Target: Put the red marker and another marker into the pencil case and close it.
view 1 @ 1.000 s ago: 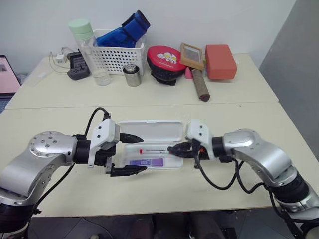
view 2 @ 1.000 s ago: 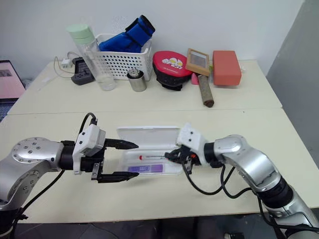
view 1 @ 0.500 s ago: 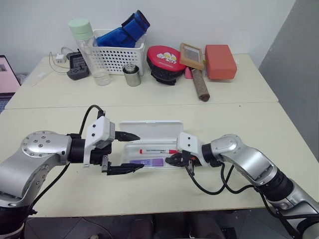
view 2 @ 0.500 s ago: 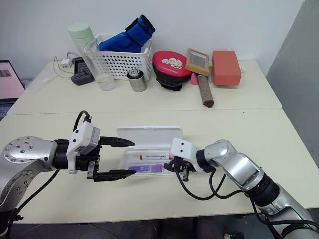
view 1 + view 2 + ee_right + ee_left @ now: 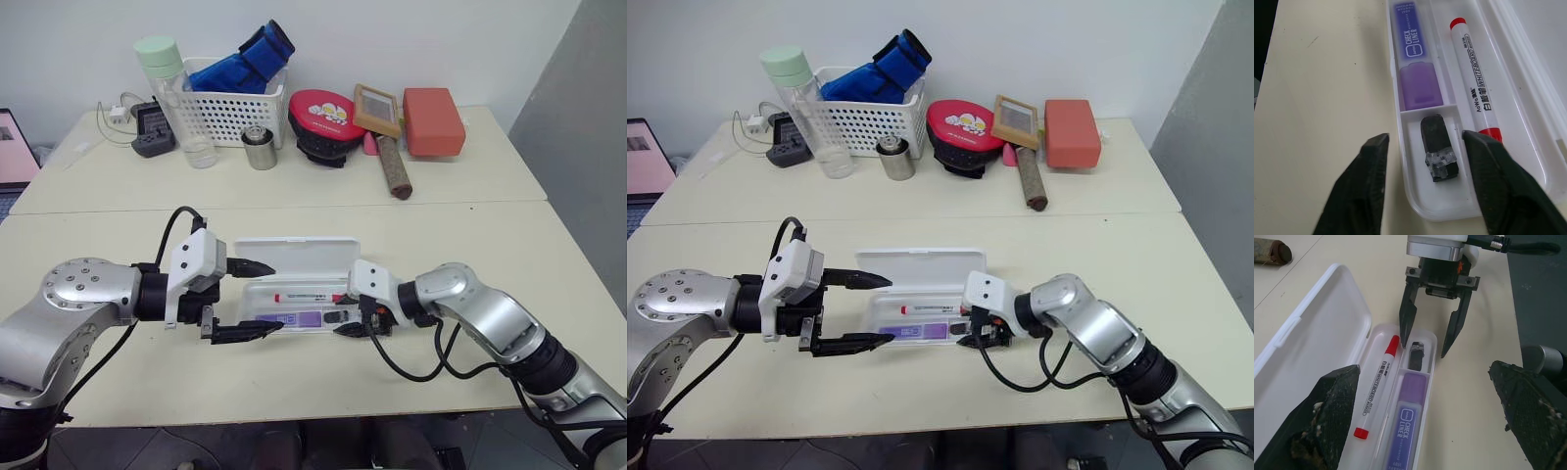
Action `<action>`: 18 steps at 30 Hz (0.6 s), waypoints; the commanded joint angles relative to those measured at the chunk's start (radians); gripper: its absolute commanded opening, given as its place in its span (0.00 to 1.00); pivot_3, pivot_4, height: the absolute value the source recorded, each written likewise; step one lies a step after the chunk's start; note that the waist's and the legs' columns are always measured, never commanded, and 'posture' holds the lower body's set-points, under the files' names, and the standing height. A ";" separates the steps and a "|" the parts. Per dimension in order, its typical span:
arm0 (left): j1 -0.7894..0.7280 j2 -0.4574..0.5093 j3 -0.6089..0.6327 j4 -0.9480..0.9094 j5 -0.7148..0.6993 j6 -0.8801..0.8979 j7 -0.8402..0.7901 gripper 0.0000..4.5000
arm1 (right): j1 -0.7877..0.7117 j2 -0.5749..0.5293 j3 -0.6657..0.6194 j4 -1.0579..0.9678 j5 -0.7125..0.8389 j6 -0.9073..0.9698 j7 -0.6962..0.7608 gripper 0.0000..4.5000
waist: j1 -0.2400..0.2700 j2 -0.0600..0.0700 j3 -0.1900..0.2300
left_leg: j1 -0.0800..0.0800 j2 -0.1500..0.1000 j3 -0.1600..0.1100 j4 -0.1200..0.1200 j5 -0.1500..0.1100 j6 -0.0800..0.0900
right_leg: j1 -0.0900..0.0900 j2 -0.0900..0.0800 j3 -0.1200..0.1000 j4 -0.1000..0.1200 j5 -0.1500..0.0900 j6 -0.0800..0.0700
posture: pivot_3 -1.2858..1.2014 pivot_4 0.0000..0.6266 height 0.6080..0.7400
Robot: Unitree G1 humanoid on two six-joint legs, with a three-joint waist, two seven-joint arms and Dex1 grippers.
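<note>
Currently the pencil case (image 5: 294,284) lies open mid-bench (image 5: 549,255), lid flat on its far side. Inside it: the red marker (image 5: 1379,387) in the channel next to the lid, the purple marker (image 5: 1409,428) in the channel nearest the robot, and a small dark grey stub (image 5: 1439,154) in the end compartment beyond the purple marker's cap.

Clutter sits well behind the case along the back of the bench: white mesh basket (image 5: 235,108) with a blue bundle (image 5: 250,59), clear bottle with green cap (image 5: 176,98), metal cup (image 5: 261,147), red round case (image 5: 325,119), framed brush (image 5: 377,110), red box (image 5: 432,120). Nothing blocks the case.

Left gripper (image 5: 245,299) hangs at the case's left end, jaws spread wide, empty. Right gripper (image 5: 1429,346) is at the case's right end, jaws apart over the stub's compartment, one tip probably just touching the tray rim.

Versus a second ago: right jaws were pressed together, now parted; the stub now lies free in the tray. Left gripper unchanged.
</note>
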 commanded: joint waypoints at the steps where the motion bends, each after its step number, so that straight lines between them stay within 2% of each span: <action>1: -0.003 0.010 0.024 -0.032 -0.010 -0.005 0.005 1.00 | -0.023 0.005 -0.042 -0.039 0.023 -0.004 0.018 0.81 | 0.000 0.000 0.000 | 0.000 0.000 0.000 0.000 0.000 0.000 | 0.000 0.000 0.000 0.000 0.000 0.000 | 0.52 0.24 1.00; 4: 0.006 0.011 0.040 -0.033 -0.017 0.001 0.010 1.00 | -0.015 0.006 -0.086 -0.075 0.074 0.015 0.035 0.99 | 0.000 0.000 0.000 | 0.000 0.000 0.000 0.000 0.000 0.000 | 0.000 0.000 0.000 0.000 0.000 0.000 | 0.52 0.24 1.00; 14: 0.065 0.007 0.201 -0.050 -0.115 0.067 0.052 1.00 | -0.035 0.045 -0.324 -0.130 0.311 0.105 0.024 0.99 | 0.000 0.000 0.000 | 0.000 0.000 0.000 0.000 0.000 0.000 | 0.000 0.000 0.000 0.000 0.000 0.000 | 0.52 0.24 1.00; 18: 0.093 0.017 0.295 -0.003 -0.120 0.078 0.061 1.00 | -0.150 0.125 -0.410 0.037 0.311 0.093 -0.066 0.99 | -0.005 0.000 0.000 | 0.001 0.001 0.001 0.000 0.000 0.000 | 0.000 0.001 0.000 0.000 0.000 -0.001 | 0.52 0.24 1.00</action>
